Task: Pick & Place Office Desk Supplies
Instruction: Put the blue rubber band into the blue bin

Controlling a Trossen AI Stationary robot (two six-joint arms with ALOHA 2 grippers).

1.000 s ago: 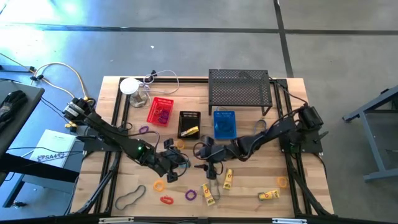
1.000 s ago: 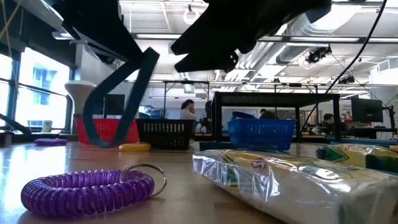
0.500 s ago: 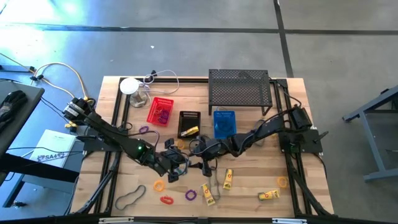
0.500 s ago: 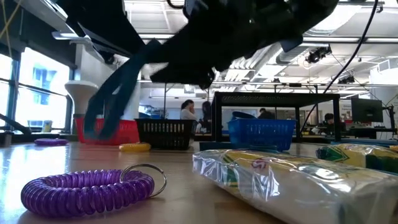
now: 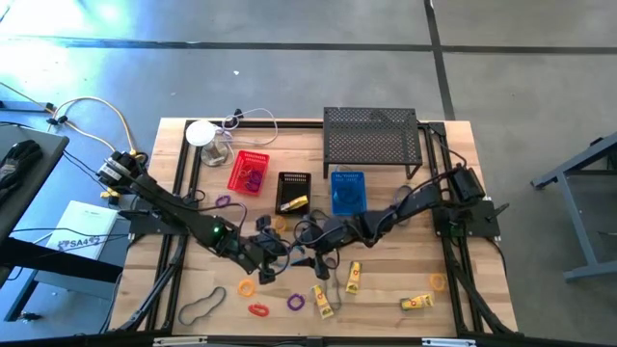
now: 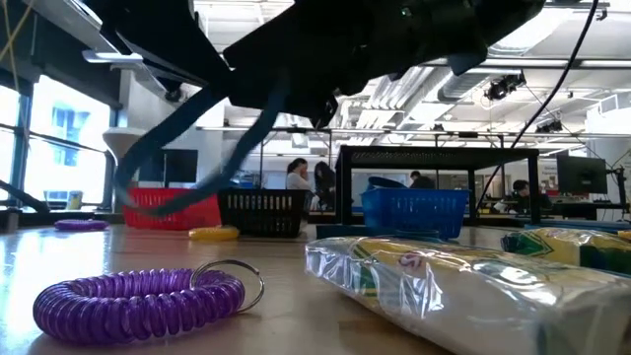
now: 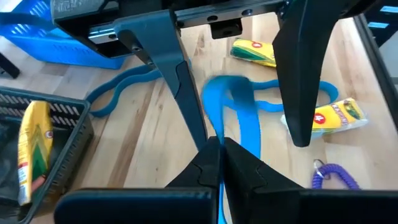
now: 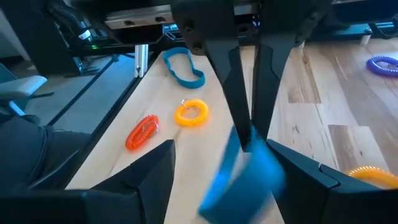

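Observation:
My left gripper [image 7: 222, 144] is shut on a blue rubber-band loop [image 7: 239, 118] near the middle of the table [image 5: 273, 253]. In the low view the loop [image 6: 187, 128] hangs wide below the dark arms. My right gripper [image 8: 219, 149] is open. It faces the left gripper from the right [image 5: 307, 253], with one finger on each side of the left fingertips and the band, apparently touching neither. More bands lie flat on the wood [image 7: 118, 93], [image 5: 201, 306]. Coil rings [image 5: 246, 287], [image 5: 295, 302] and yellow packs [image 5: 323, 301], [image 5: 354, 278] lie along the near side. My left gripper pinches a short stretch of the blue band [image 7: 219, 163] between its two fingertips [image 8: 249, 134]. The fingers come from above, slanting down. The rest of the loop hangs slack below them [image 8: 239, 171], blurred, and in the low view it appears clear of the table.
Red [image 5: 248, 172], black [image 5: 293, 191] and blue [image 5: 348, 191] baskets stand in a row behind the grippers. The black mesh shelf [image 5: 371, 135] stands at the far edge, and the white round object with a cable [image 5: 201, 133] is far left. A yellow pack [image 5: 416, 303] and a ring [image 5: 439, 282] lie near right.
My right gripper has moved toward the table's left, up close to the left gripper. The held band has swung below the left fingers, and its loop has spread from a narrow hanging shape to a wide one.

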